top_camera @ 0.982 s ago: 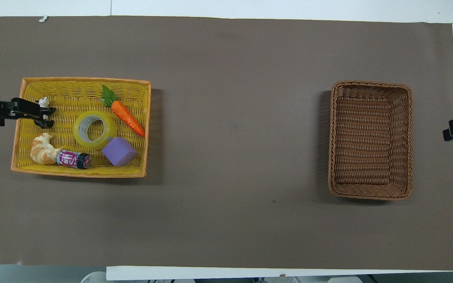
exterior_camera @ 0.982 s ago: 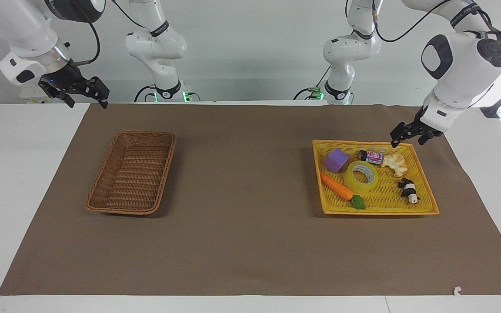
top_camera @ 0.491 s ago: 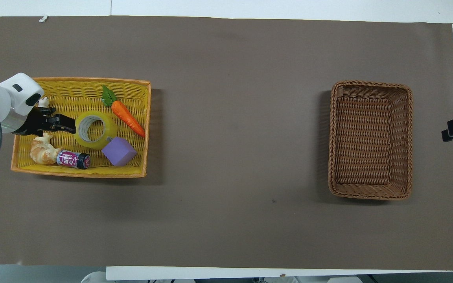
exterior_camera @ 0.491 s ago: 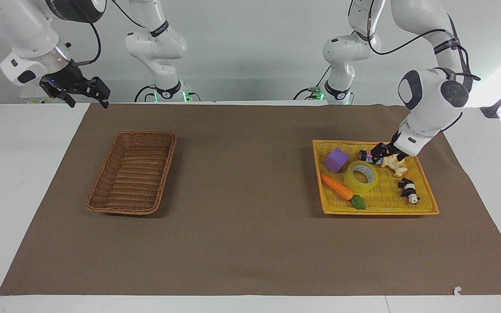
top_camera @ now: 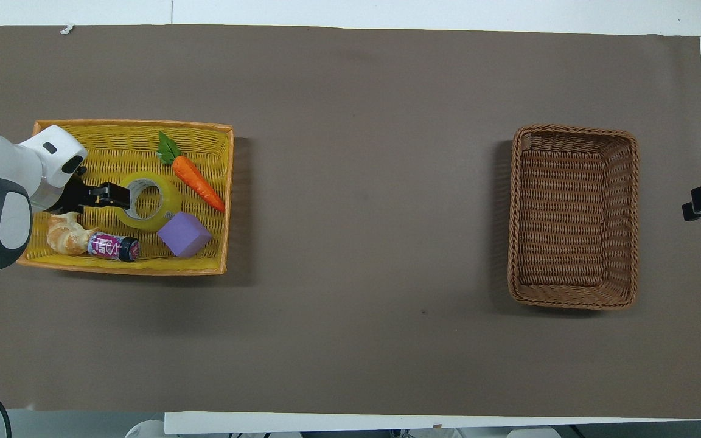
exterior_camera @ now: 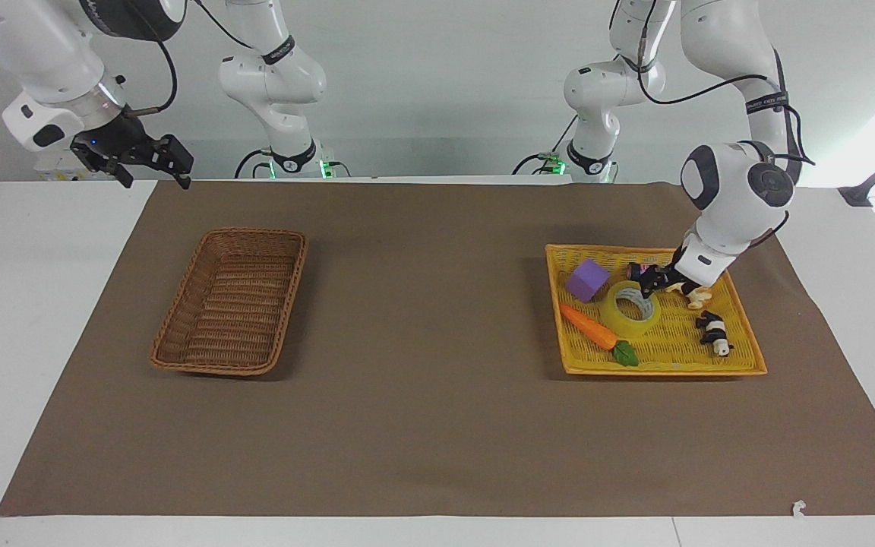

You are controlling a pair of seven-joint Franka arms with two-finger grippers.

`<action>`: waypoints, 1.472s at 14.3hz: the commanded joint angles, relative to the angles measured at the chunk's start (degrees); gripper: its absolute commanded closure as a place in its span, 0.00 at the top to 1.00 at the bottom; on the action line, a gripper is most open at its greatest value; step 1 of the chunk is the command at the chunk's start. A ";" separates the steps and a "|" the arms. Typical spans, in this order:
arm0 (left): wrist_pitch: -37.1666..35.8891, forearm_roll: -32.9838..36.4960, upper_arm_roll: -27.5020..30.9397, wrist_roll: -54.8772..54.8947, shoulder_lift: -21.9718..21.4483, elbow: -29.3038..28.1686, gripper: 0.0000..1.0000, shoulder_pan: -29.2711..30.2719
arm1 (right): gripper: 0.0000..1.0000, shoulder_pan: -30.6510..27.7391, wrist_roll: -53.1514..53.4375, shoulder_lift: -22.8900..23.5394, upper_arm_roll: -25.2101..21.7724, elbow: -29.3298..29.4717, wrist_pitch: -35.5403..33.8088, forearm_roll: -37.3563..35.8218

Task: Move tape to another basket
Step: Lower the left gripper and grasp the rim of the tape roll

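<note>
Brown mat, left gripper (exterior_camera: pixel 644 282) at tape (exterior_camera: pixel 630 310)

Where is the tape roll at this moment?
The tape lies in the yellow basket at the left arm's end, between the purple block and the carrot, with the left hand at its rim.

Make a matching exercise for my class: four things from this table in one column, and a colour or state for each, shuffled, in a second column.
Things:
1. tape
2. block
3. brown basket
4. carrot

Descriptions:
A. empty
B. orange, with a green leaf
C. purple
D. translucent yellow, left gripper at its rim

Pairs: 1-D, 2-C, 3-A, 4-B
</note>
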 commanded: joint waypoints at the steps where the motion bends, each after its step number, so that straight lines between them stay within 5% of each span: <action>1: 1.38 -0.57 0.28 -0.01 0.17 0.06 0.88 -0.36 | 1.00 0.03 -0.45 -1.33 0.04 -1.31 -0.49 0.06; 7: 5.16 -0.65 0.28 -3.16 3.07 -0.56 0.87 -3.26 | 1.00 0.03 -0.54 -1.33 0.04 -1.39 -0.49 0.06; 21: 5.42 -0.74 0.46 -2.91 2.28 -3.28 0.84 -2.21 | 1.00 0.03 -0.72 -1.33 0.04 -1.31 -0.49 0.06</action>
